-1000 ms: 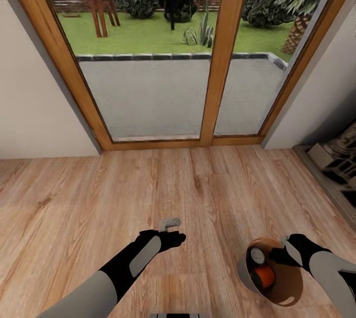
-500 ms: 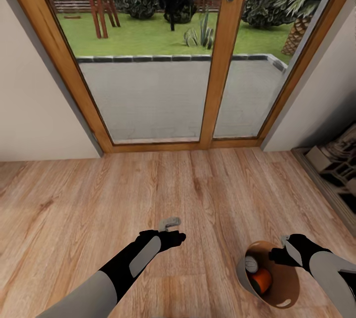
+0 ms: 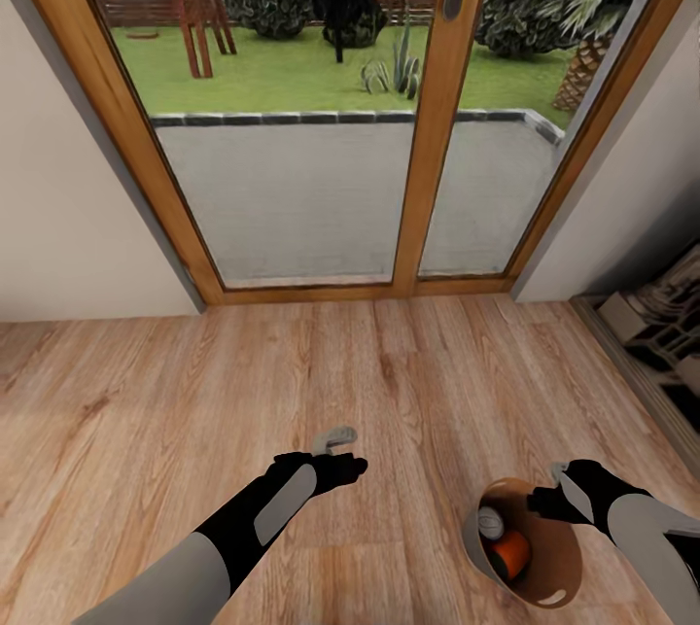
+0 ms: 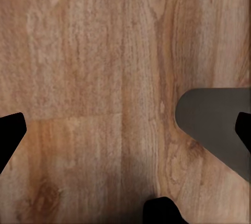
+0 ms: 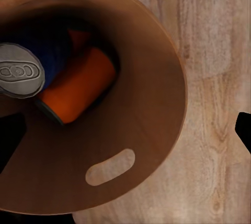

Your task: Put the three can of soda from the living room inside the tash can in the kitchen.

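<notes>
Two cans at least [image 5: 57,85], one orange, one blue with a silver top, lie inside the bin [image 3: 559,562], standing on wood floor [image 3: 408,382] under the right gripper [image 3: 544,501], spread open. Since a second ago bin and glass doors [image 3: 428,120] have slid slightly in view: the view is rising. Left gripper [image 3: 340,440] spread, empty. No legible writing.
</notes>
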Controlling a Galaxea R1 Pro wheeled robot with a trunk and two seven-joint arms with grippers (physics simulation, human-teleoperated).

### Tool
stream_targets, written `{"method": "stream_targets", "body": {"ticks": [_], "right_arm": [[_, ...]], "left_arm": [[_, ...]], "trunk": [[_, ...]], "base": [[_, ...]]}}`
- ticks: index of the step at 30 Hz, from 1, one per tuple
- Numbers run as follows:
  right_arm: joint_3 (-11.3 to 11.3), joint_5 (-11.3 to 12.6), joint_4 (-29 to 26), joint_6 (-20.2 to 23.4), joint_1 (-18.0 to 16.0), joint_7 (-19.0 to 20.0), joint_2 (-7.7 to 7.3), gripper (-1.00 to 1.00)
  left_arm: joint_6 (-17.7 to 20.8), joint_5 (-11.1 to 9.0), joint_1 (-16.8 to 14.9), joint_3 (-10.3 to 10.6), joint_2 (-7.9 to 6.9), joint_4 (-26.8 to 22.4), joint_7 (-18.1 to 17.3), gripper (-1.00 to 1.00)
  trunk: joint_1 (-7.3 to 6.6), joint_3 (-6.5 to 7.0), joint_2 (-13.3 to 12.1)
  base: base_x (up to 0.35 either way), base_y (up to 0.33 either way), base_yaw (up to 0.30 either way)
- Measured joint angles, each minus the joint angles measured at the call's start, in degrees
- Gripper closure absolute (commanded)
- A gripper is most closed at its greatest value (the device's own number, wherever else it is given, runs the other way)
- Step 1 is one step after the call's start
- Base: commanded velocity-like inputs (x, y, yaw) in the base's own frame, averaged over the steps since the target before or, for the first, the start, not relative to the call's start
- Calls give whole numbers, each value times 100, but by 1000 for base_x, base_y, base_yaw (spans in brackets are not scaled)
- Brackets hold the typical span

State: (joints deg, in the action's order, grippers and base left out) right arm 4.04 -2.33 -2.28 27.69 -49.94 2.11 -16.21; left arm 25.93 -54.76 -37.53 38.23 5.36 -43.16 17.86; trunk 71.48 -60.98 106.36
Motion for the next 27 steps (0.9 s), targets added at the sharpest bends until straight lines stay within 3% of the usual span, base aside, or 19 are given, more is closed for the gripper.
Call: {"method": "stream_targets", "body": {"ticks": [20,27], "right_arm": [[-5,-4,39,27,4,-83,47,-100],[2,40,35,4,332,-102,64,-100]], "left_arm": [[0,0,8,0,-9,26,-14,-100],[0,6,15,0,-7,28,-18,-100]], "trunk": [[-439,359,-802],[-593,485,-1083]], "base": [[0,0,0],[0,0,0]]}}
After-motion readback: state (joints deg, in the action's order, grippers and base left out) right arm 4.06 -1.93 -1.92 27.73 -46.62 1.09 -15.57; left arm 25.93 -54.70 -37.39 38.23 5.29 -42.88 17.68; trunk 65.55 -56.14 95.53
